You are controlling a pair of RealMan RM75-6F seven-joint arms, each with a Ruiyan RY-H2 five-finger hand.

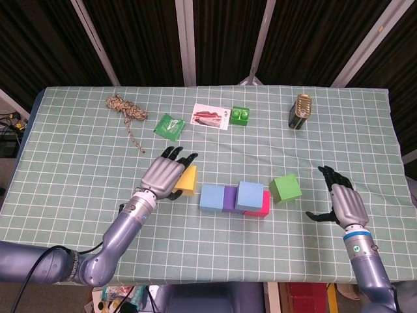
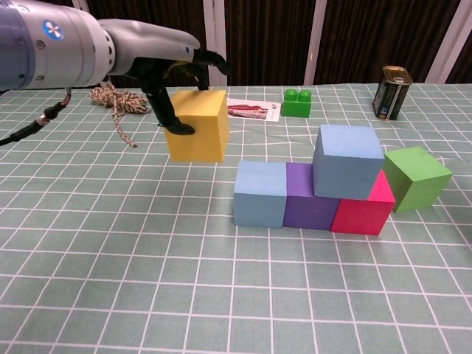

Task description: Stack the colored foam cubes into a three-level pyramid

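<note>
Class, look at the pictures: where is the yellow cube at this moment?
The left hand holds the yellow cube off the table, left of the light blue base cube, in both views.

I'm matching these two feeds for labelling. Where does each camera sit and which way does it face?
Head view: high up, looking down on the table; both forearms show, left hand and right hand.
Chest view: low, facing across the table; only the left arm and hand show.
Shared: the yellow cube held by the left hand, the block row, the green cube, the tin.

No legible text, label or number on anything here
</note>
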